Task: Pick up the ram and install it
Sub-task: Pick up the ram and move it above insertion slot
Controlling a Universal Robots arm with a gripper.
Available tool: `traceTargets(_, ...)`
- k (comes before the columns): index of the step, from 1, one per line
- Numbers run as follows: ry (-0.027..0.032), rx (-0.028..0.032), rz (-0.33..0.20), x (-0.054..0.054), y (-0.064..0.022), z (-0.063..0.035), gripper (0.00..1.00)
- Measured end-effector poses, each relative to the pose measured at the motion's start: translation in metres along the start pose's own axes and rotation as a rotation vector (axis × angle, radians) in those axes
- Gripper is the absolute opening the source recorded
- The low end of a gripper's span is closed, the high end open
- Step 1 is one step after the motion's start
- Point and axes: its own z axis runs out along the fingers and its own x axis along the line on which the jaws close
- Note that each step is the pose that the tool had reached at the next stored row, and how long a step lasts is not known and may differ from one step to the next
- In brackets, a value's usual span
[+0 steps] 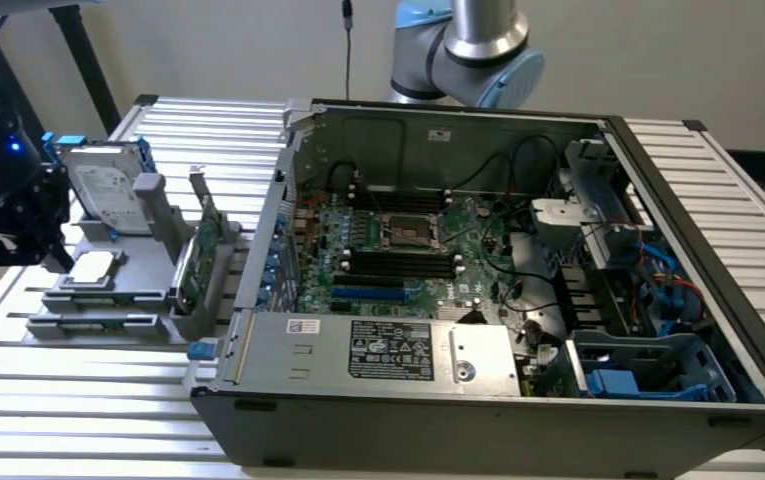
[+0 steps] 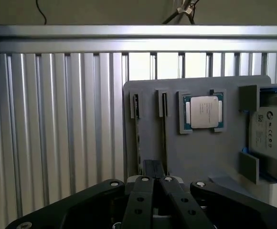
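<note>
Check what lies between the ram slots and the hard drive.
A processor chip lies flat on the gray holder between the ram slots and the hard drive, seen in the wrist view.

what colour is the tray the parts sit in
The tray is plain grey; the wrist view shows it best.

The surface (image 1: pixel 62 400) is silver metal, ribbed in parallel slats. The computer case (image 1: pixel 489 440) is black outside and grey inside. Its motherboard (image 1: pixel 469 222) is green with black slots, and the silver power supply (image 1: pixel 289 355) bears a black label. Blue plastic parts (image 1: pixel 616 385) show low on the exterior view's right. The holder (image 2: pixel 200 157) is plain grey. Its processor (image 2: pixel 204 112) is silver, edged in green. The hard drive (image 2: pixel 272 133) is silver with a white label. The gripper (image 2: pixel 154 171) is black, and the arm (image 1: pixel 482 30) is silver with pale blue caps.
</note>
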Motion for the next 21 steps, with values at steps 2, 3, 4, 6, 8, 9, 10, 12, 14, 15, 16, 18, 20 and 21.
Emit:
traceTargets(2, 0.0002, 0.0009, -0.008, 0.0001, -0.0001, 0.0001, 0.11)
traceTargets(3, 0.0002, 0.0014, -0.013, 0.0001, -0.0001, 0.0002, 0.11)
traceTargets(4, 0.0002, 0.0016, -0.016, 0.0001, -0.0001, 0.0003, 0.11)
traceTargets(6, 0.0003, 0.0016, -0.020, 0.0002, -0.0001, 0.0003, 0.11)
traceTargets(8, 0.0004, 0.0015, -0.021, 0.0003, 0.0000, 0.0003, 0.12)
traceTargets(9, 0.0004, 0.0015, -0.021, 0.0003, 0.0000, 0.0004, 0.17)
traceTargets(10, 0.0004, 0.0015, -0.021, 0.0004, -0.0001, 0.0004, 0.24)
traceTargets(12, 0.0003, 0.0015, -0.021, 0.0005, -0.0001, 0.0004, 0.30)
traceTargets(14, 0.0004, 0.0015, -0.022, 0.0006, -0.0001, 0.0005, 0.36)
traceTargets(15, 0.0004, 0.0015, -0.022, 0.0006, -0.0001, 0.0005, 0.42)
traceTargets(16, 0.0004, 0.0014, -0.022, 0.0009, -0.0001, 0.0006, 0.42)
traceTargets(18, 0.0001, 0.0015, -0.022, 0.0014, -0.0001, 0.0006, 0.42)
traceTargets(20, 0.0000, 0.0015, -0.022, 0.0017, -0.0001, 0.0006, 0.42)
traceTargets(21, -0.0001, 0.0015, -0.022, 0.0018, -0.0001, 0.0006, 0.42)
